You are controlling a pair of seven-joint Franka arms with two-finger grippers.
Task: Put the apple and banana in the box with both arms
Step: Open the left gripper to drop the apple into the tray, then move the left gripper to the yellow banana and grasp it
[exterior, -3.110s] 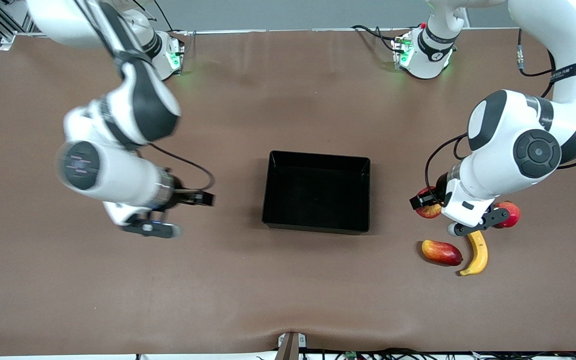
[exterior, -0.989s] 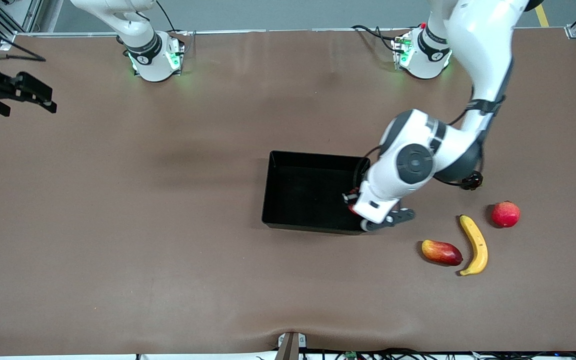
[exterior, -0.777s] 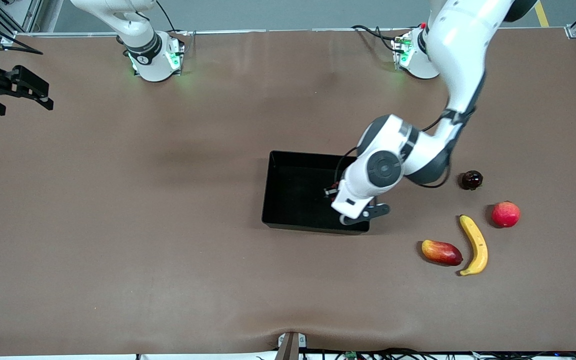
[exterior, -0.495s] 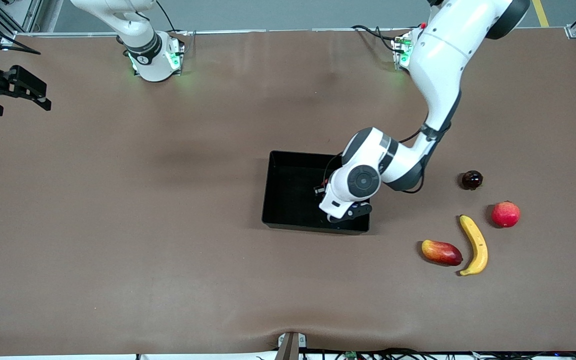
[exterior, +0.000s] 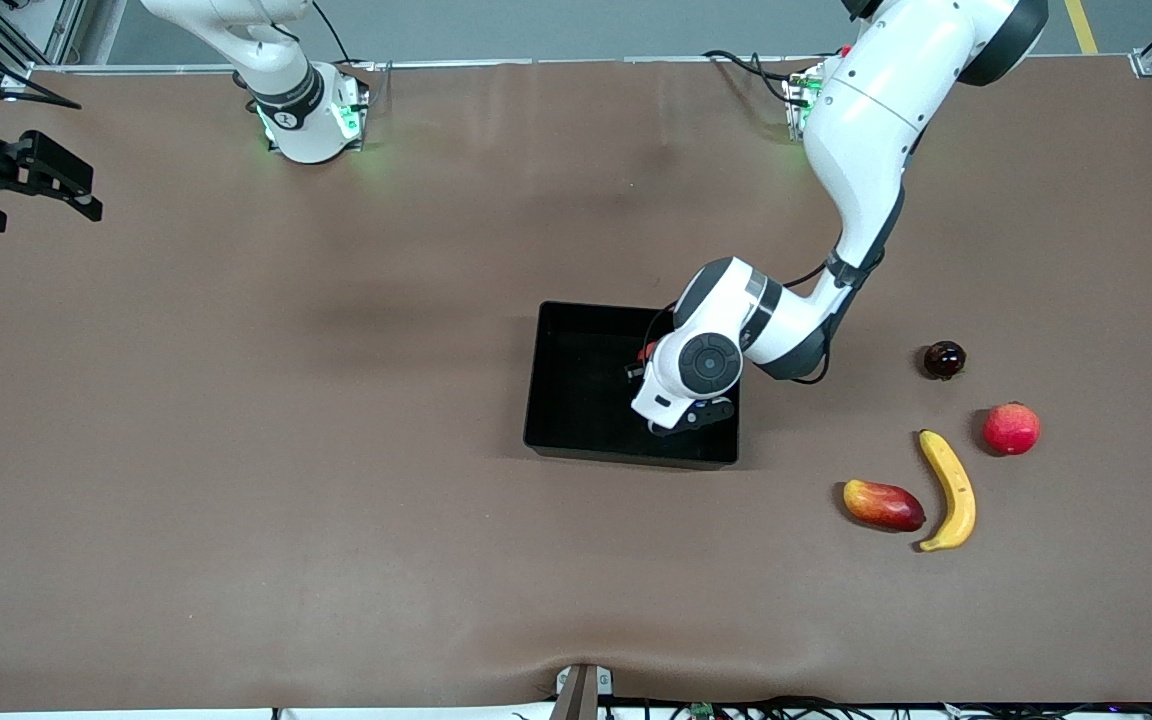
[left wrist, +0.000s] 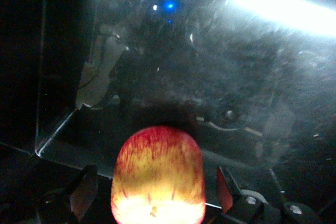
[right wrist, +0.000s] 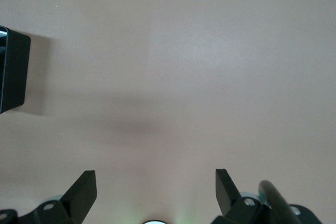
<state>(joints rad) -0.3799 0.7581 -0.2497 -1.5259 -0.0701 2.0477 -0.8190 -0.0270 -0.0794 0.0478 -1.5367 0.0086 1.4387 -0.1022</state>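
The left gripper hangs inside the box, fingers spread clear of the apple between them. The banana lies on the bench toward the left arm's end. The right gripper waits wide open, empty, over bare bench.

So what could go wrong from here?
1. The apple sits inside the open left gripper over the box; lifting off could clip it.
2. The banana lies close beside the mango-shaped fruit, so a grasp may knock that.
3. The right gripper waits open at the right arm's end, a long reach from the banana.
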